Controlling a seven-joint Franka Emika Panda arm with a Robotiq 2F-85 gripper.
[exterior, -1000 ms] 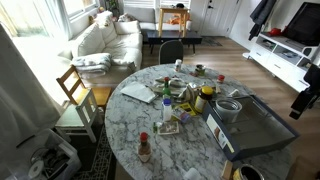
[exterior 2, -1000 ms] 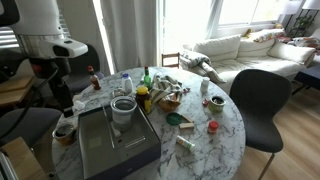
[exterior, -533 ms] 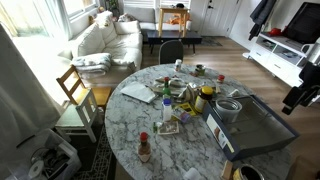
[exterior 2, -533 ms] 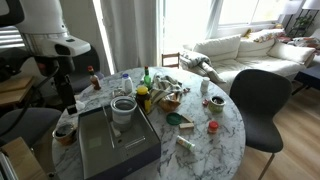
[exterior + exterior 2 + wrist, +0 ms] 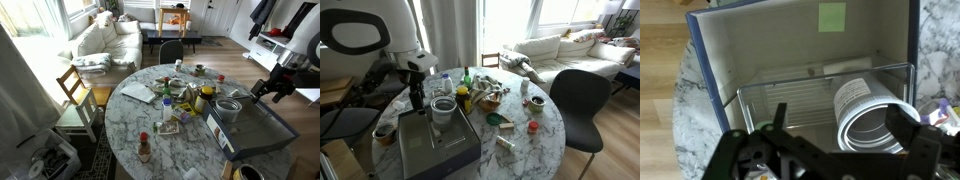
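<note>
The black claw (image 5: 845, 128) hangs released above the tray, jaws spread wide, grasping nothing; near it a white can (image 5: 862, 108) with a printed label and a dark open mouth sits inside a clear plastic bin (image 5: 790, 100) in the blue-walled grey tray (image 5: 700, 60); the tray rests on a round marble table (image 5: 128, 118).

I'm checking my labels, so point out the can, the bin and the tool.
can (image 5: 853, 98): wrist view, on its white label.
bin (image 5: 445, 165): an exterior view, on its outer side wall.
tool (image 5: 417, 100): an exterior view, between its fingertips.
</note>
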